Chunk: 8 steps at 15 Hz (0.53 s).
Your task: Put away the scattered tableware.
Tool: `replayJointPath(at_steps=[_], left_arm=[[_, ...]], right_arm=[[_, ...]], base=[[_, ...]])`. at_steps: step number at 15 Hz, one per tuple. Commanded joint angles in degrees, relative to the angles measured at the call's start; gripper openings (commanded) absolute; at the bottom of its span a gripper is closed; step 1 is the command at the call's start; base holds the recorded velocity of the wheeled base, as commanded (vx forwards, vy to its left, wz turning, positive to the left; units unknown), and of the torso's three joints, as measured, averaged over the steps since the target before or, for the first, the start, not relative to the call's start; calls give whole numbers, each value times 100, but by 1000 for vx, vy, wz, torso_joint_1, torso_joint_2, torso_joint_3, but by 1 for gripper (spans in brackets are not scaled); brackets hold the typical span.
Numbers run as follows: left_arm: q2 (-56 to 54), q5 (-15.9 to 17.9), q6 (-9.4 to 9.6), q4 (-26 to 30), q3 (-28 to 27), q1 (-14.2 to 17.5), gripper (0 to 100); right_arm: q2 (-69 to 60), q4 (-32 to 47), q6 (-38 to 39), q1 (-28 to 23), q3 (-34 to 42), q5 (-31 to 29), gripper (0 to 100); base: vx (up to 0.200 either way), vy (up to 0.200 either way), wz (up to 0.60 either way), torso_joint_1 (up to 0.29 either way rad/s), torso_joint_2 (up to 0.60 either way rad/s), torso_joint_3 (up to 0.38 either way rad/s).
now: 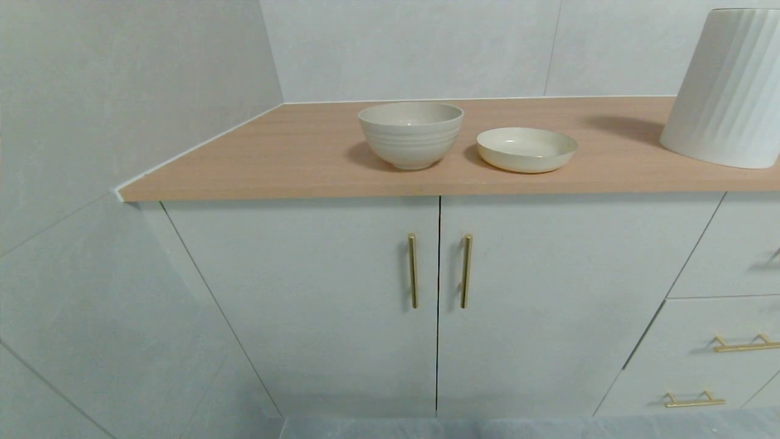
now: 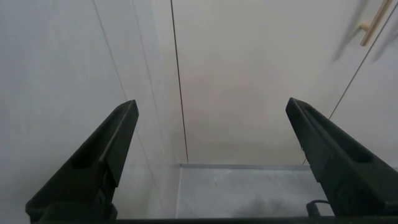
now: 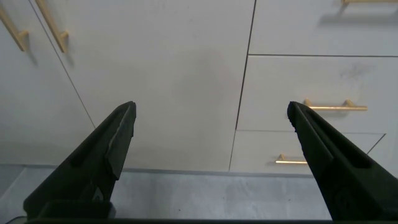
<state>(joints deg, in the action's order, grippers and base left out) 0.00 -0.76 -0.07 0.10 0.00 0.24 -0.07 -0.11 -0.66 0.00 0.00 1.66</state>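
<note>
Your left gripper [image 2: 210, 111] and right gripper [image 3: 210, 111] gape open, low before the cabinet doors [image 1: 341, 305]. The 2 pieces, bowl [image 1: 410, 134] and dish [image 1: 526, 149], sit above on the desk [image 1: 274, 164], the dish likely nearer your right.

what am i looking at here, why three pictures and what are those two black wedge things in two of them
This is a two-armed robot on wheels, seen through its own cameras. The big picture comes from a camera on its head, looking at a wooden counter above white cupboard doors. On the counter stand a deep bowl and, beside it but not touching, a shallow dish. A tall white ribbed container stands at the robot's right.

The other two pictures come from cameras on the wrists. The black wedges are the two fingers of each arm's pincer. The left pincer faces the cupboard front low near the floor; the right pincer faces the drawers. Both are open and hold nothing.
</note>
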Motion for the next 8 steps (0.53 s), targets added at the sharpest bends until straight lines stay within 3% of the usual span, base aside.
replayJointPath(at_steps=[1,8], left_arm=[[0,-4,-1,-1,0,2,100],[0,-4,-1,-1,0,2,100]], right_arm=[[7,2,-4,0,0,1,100],[7,2,-4,0,0,1,100]], base=[[0,0,0,0,0,0],[0,0,0,0,0,0]])
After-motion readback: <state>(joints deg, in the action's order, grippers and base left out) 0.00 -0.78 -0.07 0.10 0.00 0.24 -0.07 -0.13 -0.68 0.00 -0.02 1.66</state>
